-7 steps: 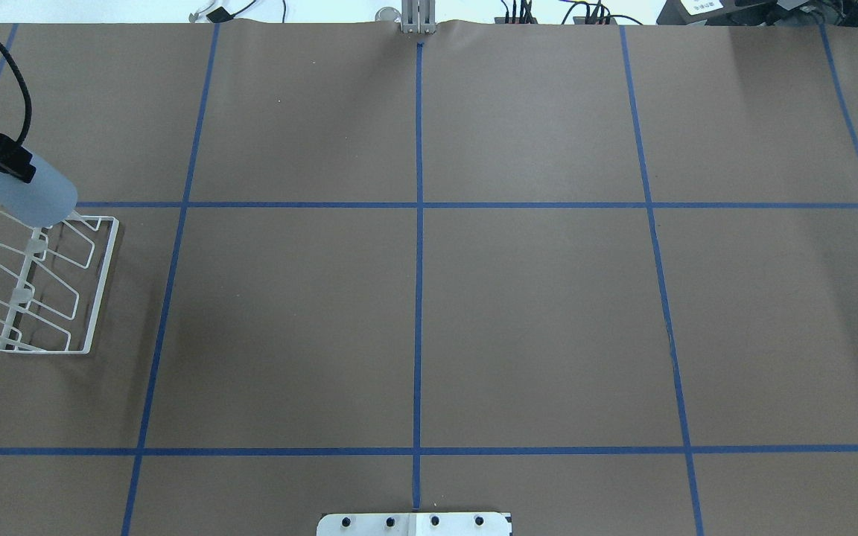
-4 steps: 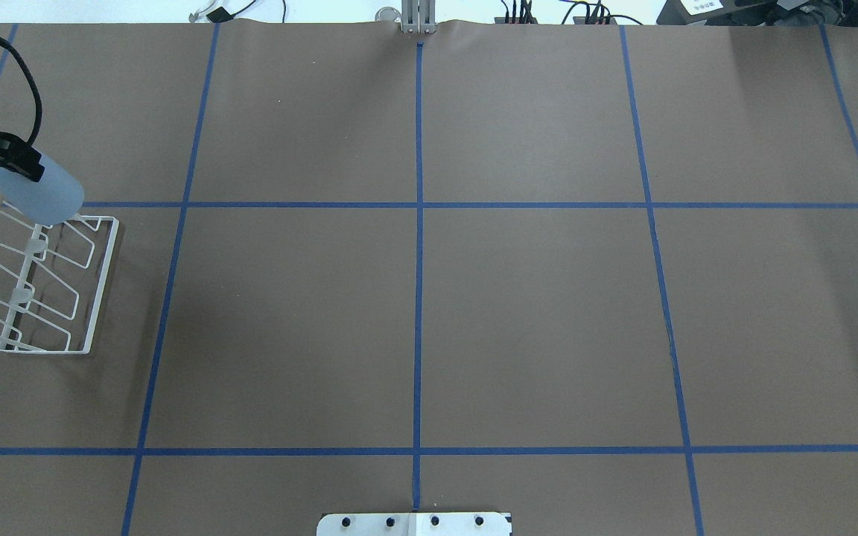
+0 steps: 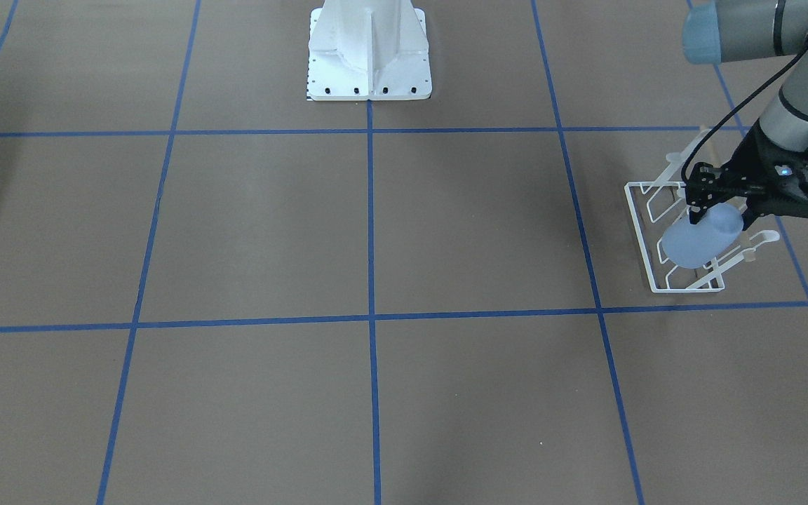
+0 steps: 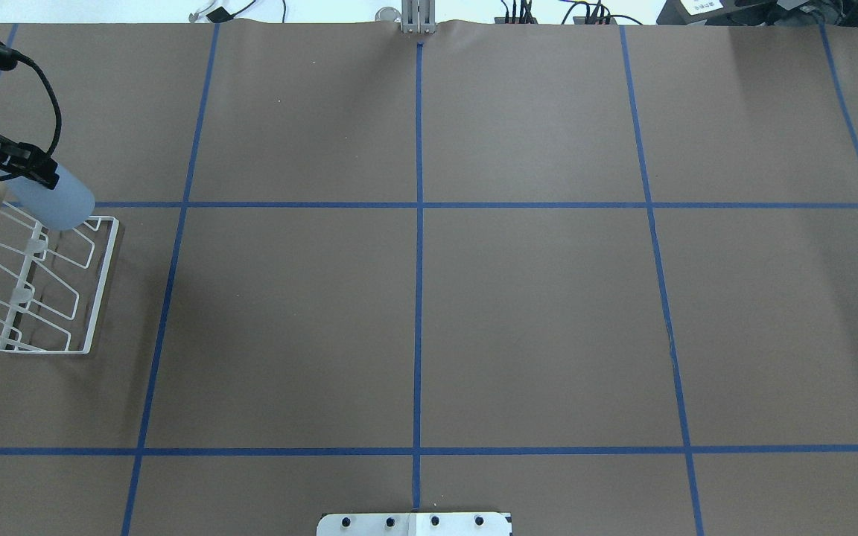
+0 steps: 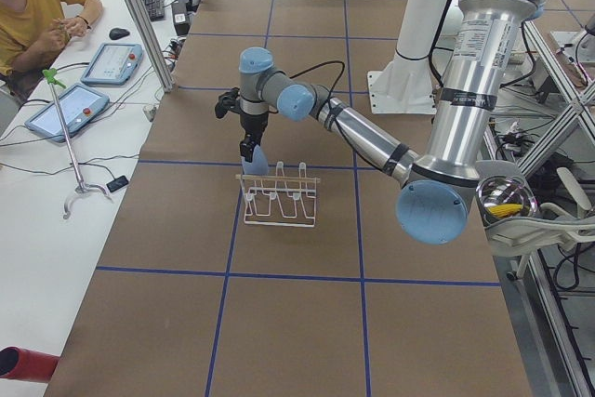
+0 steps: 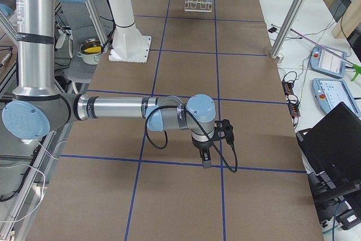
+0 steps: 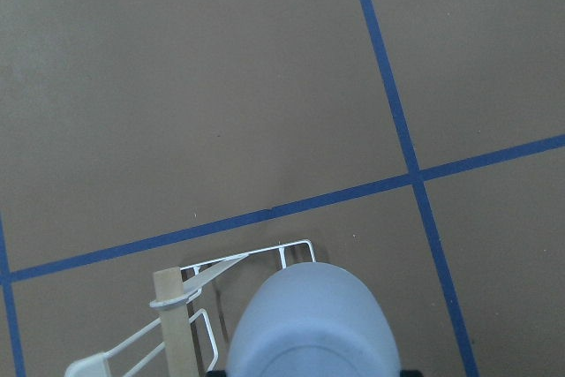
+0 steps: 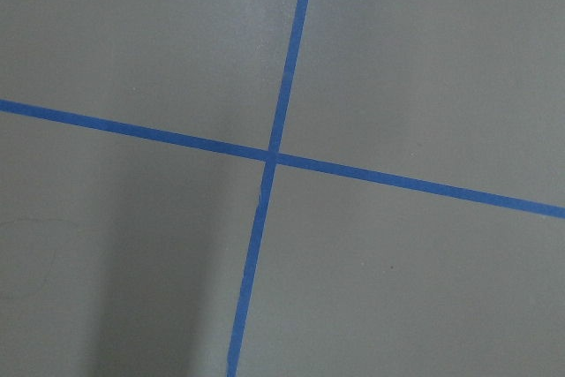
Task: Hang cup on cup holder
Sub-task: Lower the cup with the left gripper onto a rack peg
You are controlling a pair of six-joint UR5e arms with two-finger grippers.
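Note:
My left gripper [image 4: 33, 176] is shut on the base end of the pale blue-grey cup [image 4: 59, 201]. It holds the cup tilted, rim downward, above the far end of the white wire cup holder [image 4: 100, 281]. The front view shows the cup [image 3: 697, 240] over the holder's [image 3: 637, 223] prongs, with the left gripper [image 3: 719, 210] above it. The left wrist view shows the cup [image 7: 309, 320], the holder's wire edge [image 7: 256, 253] and its wooden rod [image 7: 172, 324]. I cannot tell if the cup touches a prong. My right gripper [image 6: 204, 159] hangs over bare table; I cannot tell if it is open.
The table is brown paper with a blue tape grid [image 4: 418, 205]. The white robot pedestal [image 3: 369, 52] stands at the middle of the robot's side. A person sits with tablets at a side desk [image 5: 37, 6]. The holder sits close to the table's left end.
My left gripper has carried the cup a little to the right in the overhead view, over the holder's far end. The holder has not moved.

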